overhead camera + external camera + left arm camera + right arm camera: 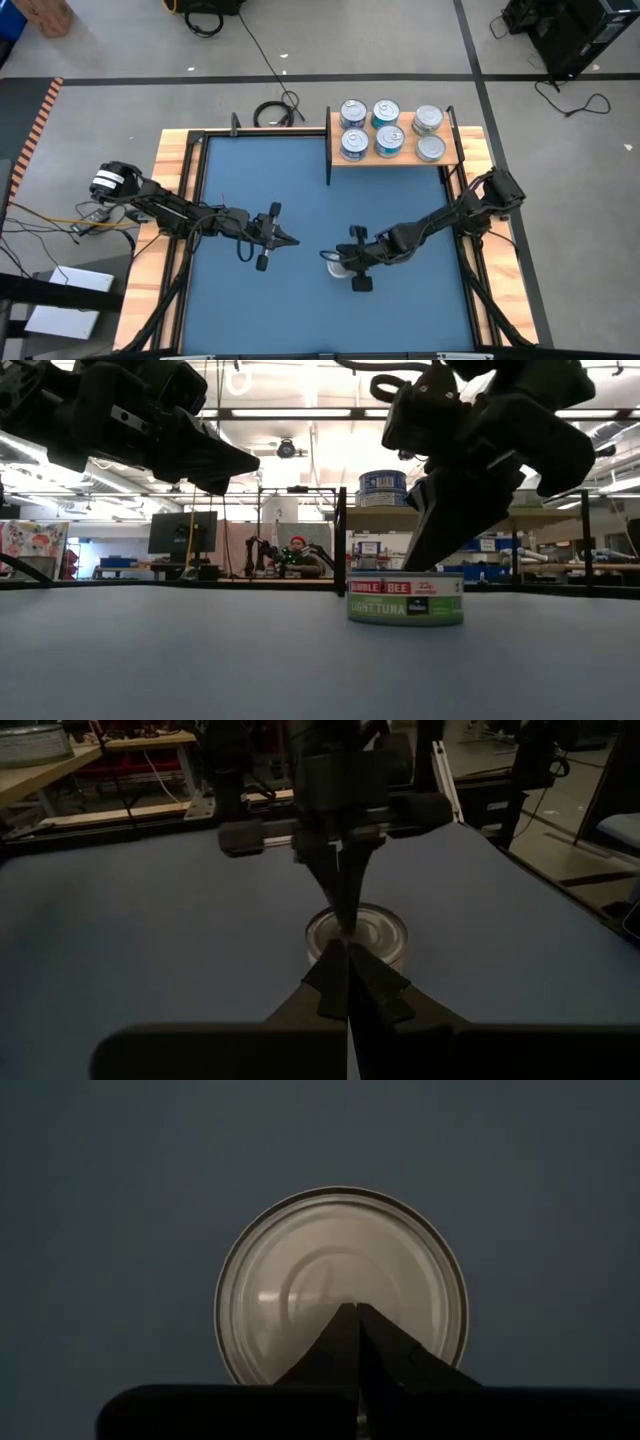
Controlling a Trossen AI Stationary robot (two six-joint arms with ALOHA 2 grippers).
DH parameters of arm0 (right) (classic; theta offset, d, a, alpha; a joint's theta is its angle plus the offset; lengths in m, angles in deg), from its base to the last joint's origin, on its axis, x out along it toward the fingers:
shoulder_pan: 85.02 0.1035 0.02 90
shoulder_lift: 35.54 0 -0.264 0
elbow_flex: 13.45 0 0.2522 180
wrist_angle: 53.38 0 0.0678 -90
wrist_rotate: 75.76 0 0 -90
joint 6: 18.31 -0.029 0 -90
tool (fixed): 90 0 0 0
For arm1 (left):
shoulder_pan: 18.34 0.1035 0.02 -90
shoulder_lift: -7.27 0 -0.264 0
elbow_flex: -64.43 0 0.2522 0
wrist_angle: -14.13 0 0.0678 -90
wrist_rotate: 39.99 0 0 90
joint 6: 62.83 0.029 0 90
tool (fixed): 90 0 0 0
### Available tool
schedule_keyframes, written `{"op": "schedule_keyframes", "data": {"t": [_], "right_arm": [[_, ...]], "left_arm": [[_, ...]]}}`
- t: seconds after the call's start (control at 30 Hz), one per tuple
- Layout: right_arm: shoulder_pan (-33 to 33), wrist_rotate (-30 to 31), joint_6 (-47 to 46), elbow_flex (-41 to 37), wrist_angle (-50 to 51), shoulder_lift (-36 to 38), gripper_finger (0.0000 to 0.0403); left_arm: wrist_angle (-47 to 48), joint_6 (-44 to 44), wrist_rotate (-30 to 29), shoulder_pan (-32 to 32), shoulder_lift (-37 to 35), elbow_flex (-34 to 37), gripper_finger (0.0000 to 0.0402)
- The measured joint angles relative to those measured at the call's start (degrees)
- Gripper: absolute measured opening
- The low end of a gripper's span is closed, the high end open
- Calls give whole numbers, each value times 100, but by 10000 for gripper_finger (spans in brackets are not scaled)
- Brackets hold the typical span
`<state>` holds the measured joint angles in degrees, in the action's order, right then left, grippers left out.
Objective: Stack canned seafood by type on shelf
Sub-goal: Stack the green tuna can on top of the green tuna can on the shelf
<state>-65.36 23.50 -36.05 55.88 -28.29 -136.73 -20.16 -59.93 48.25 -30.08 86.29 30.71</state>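
One short round tin (338, 268) with a silver top and a green-and-white label (405, 600) stands flat on the blue mat. My right gripper (357, 1312) is shut, and its tips point down over the middle of the tin's top (340, 1275). In the low view it (418, 565) comes down onto the tin from above. My left gripper (293, 240) is shut and hovers above the mat to the tin's left, pointing at it (347, 952). Several more tins (388, 128) sit on the wooden shelf (400, 158) at the far edge. My right gripper has its shut fingertips (415, 560) slanting down from above onto the tin's silver top (300, 1295), near its middle. The tin stands upright on the mat. I cannot tell whether the tips rest on the lid or hang just over it.
The shelf's black posts (328, 140) stand at its corners on the far right of the mat. A wooden frame (175, 190) borders the mat. Cables (270, 112) lie on the floor beyond. A person (297, 555) sits far back in the room. Bare mat (260, 310) lies near me.
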Motion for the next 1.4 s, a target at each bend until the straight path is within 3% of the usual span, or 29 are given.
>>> {"op": "schedule_keyframes", "data": {"t": [0.43,0.63,0.9,1.2,1.4], "right_arm": [[-69,74,378,-17,704,864,32],[5,-336,295,-13,1403,864,7],[20,-579,343,-13,1078,317,5],[-4,-3,613,-11,314,186,7],[-9,17,724,-9,190,190,10]], "left_arm": [[30,-60,35,0,2,0,1],[58,-60,273,-2,2,0,1],[214,-62,273,-2,4,0,1],[362,-60,273,-4,7,-177,1],[802,-53,271,-4,9,-380,1]]}}
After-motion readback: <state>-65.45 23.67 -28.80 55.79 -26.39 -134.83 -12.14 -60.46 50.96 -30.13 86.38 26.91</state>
